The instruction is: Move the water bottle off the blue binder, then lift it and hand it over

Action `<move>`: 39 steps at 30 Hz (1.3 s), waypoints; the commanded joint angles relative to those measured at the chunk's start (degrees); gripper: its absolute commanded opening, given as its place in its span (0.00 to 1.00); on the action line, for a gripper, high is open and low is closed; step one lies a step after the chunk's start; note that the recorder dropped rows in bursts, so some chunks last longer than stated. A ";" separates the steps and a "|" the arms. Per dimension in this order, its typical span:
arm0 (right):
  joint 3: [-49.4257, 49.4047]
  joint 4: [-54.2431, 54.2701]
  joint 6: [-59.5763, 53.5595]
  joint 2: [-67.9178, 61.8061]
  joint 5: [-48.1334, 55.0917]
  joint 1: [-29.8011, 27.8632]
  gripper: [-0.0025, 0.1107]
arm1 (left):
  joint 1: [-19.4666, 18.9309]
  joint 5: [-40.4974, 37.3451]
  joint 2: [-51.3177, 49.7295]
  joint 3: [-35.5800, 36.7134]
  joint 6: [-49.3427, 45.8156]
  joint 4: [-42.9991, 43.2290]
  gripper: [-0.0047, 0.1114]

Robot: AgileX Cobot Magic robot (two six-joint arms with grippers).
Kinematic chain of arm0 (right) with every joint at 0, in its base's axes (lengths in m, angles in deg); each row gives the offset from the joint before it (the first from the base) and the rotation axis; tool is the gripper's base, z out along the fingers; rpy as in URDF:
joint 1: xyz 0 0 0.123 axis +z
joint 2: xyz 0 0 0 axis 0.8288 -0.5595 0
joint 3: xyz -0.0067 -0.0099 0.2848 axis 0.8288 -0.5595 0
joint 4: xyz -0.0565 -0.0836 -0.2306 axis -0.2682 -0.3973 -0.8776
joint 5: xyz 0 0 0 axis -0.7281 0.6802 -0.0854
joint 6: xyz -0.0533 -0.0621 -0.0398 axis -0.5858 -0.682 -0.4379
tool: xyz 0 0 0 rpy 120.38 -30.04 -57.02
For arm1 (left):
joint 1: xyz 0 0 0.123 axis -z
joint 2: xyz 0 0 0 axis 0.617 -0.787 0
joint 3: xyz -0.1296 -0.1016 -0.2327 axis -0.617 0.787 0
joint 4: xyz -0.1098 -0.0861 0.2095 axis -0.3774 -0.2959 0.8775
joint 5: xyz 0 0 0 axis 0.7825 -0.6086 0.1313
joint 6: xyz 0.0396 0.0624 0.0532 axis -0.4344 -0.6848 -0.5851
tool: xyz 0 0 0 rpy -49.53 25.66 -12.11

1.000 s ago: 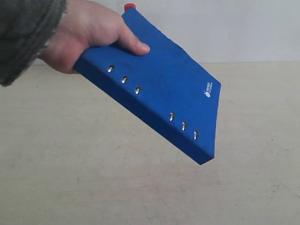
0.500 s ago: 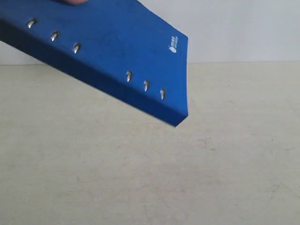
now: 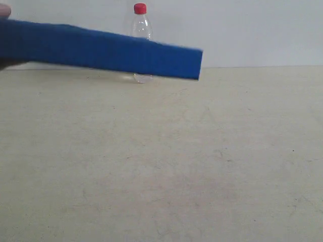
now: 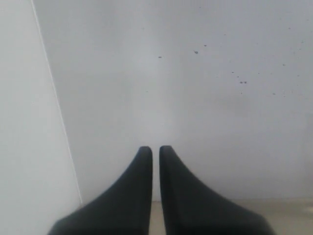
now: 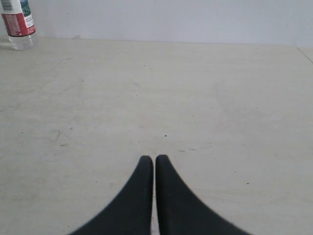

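Note:
The blue binder (image 3: 101,50) hangs in the air across the upper left of the exterior view, seen edge-on, held from the left by a person's hand (image 3: 4,10). Behind it the water bottle (image 3: 142,22) stands upright on the table near the back wall; the binder hides its middle. The right wrist view shows the bottle's lower part (image 5: 18,27) with a red label, far from my right gripper (image 5: 154,159), which is shut and empty over bare table. My left gripper (image 4: 152,149) is shut and empty, facing a white wall. Neither gripper appears in the exterior view.
A beige table (image 3: 202,166) fills the exterior view up to a white back wall (image 3: 252,30). In the left wrist view a vertical wall seam (image 4: 54,98) runs beside the gripper.
The hand has swung the binder up and to the left, from tilted with its cover showing to nearly level and edge-on. The bottle behind it has come into sight. Both grippers stay shut.

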 commanded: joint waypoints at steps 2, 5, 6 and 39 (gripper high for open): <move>0.05 0.22 -0.38 0.19 -0.71 0.03 0.02 | -6.90 -4.51 6.99 0.16 -0.05 -0.11 0.08; 0.05 0.22 -0.38 0.19 -0.71 0.03 0.02 | -5.96 -4.51 11.13 0.16 -0.05 -0.11 0.08; 0.05 0.22 -0.38 0.19 -0.71 0.03 0.02 | -5.38 -3.98 12.92 0.16 -0.05 -0.11 0.08; 0.05 0.22 -0.50 0.19 -0.85 0.03 0.02 | -4.51 -40.93 16.70 9.82 91.50 66.91 0.08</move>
